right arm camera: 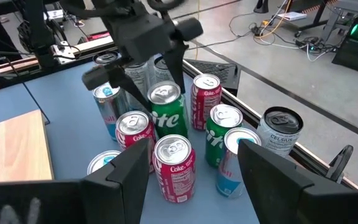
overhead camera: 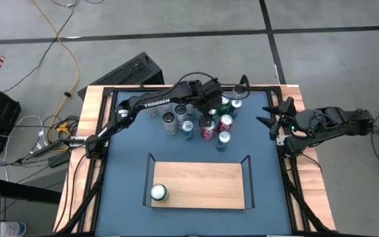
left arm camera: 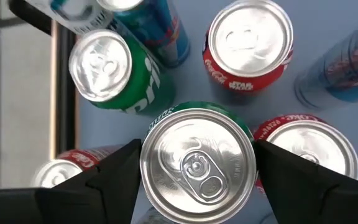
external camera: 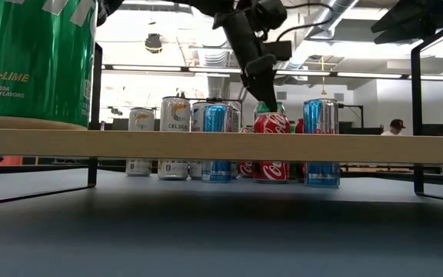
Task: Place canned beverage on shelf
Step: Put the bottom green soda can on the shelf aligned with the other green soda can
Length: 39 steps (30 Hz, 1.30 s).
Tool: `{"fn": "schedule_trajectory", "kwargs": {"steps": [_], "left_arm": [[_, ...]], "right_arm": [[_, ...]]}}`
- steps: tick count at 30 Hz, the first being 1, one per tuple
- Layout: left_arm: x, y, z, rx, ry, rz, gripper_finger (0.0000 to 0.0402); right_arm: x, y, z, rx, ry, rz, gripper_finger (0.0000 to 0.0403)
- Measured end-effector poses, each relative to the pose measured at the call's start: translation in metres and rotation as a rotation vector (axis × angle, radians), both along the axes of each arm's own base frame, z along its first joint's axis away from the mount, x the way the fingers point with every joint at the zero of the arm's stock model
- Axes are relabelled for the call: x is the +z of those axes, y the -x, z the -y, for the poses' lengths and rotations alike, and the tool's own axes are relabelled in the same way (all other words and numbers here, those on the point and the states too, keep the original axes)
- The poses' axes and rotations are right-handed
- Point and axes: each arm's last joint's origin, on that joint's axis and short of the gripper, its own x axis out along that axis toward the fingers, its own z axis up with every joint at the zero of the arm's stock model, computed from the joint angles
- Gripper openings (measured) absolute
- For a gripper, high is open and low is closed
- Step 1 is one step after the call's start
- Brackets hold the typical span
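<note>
Blue counter's far cluster: left gripper (left arm camera: 194,165) fingers grasping green aluminium soda can (left arm camera: 197,163); right waits released; next lift toward light-wood shelf (overhead camera: 199,184)

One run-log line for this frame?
left gripper: shut on green can in cluster | right gripper: open, idle at table edge | shelf: one can placed

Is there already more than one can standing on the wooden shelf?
No, the high view shows only one green can on the shelf.

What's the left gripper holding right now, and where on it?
The left gripper grips a green soda can by its sides, near the top rim. The right gripper holds nothing.
</note>
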Motion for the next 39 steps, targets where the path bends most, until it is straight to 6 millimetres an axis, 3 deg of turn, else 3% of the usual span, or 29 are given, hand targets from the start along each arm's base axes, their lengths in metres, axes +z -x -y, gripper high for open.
{"fn": "schedule_trajectory", "kwargs": {"steps": [5,12,18,23,30,34,39], "left_arm": [[0.014,0.006,0.003,0.05,0.007,0.03,0.0265],[0.052,0.023,0.009,0.087,-0.002,0.122,0.0265],[0.094,0.045,0.028,0.118,-0.014,0.208,0.0265],[0.13,0.068,0.058,0.102,-0.061,0.276,0.0265],[0.163,0.105,0.112,0.052,-0.041,0.288,0.0265],[0.17,0.123,0.142,0.082,-0.035,0.263,0.0265],[0.164,0.136,0.173,0.157,0.017,0.208,0.0265]], "right_arm": [[0.0,0.0,0.0,0.0,0.001,-0.002,0.0246],[-0.001,0.0,0.0,0.0,0.003,-0.008,0.0246],[-0.001,0.0,0.0,0.0,0.003,-0.009,0.0246],[-0.001,0.0,0.0,0.0,0.003,-0.009,0.0246],[-0.001,0.0,0.0,0.0,0.004,-0.015,0.0246],[-0.002,0.001,0.0,0.0,0.005,-0.024,0.0246],[-0.002,0.001,0.0,0.0,0.005,-0.024,0.0246]]}}
